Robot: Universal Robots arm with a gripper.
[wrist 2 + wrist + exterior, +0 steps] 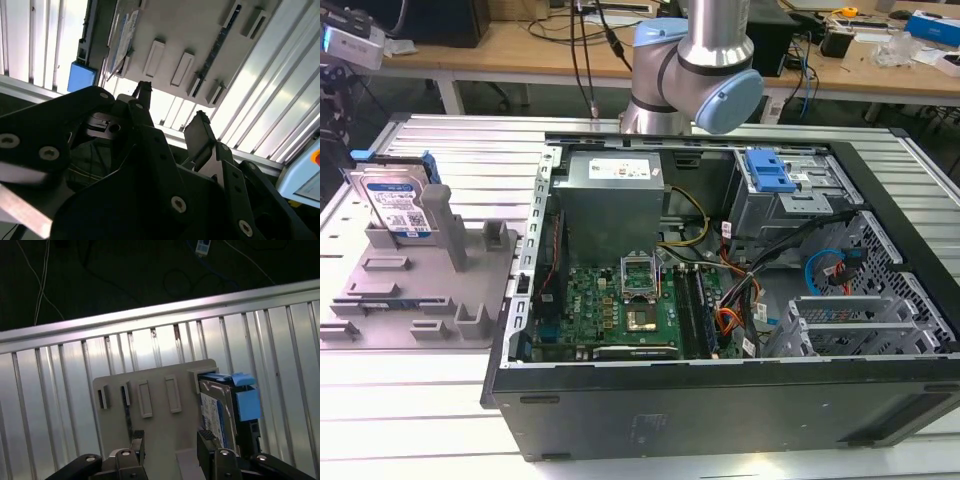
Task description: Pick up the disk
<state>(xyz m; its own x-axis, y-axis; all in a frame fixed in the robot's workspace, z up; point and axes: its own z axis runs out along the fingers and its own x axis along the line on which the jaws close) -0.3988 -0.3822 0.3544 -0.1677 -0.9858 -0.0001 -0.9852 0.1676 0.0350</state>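
Gripper hanging open above the holder, disk not yet grasped.
The gripper (171,442) is hovering over the grey slotted holder (150,390) with its jaws apart and nothing between them. In the first wrist view the disk (217,412) is standing on edge in the holder's end slot, lining up with one fingertip (205,440) rather than with the middle of the gap. In the exterior view the disk (395,205) is sitting upright at about 9 o'clock from the open computer case (720,300), label facing the camera. Judgement: the approach is looking off-centre. Doing this step well is calling for the jaws to straddle the drive's thin body, press on its flat faces and keep clear of the holder. A straight pull along the slot is looking safest, since a tilted one could jam the drive.
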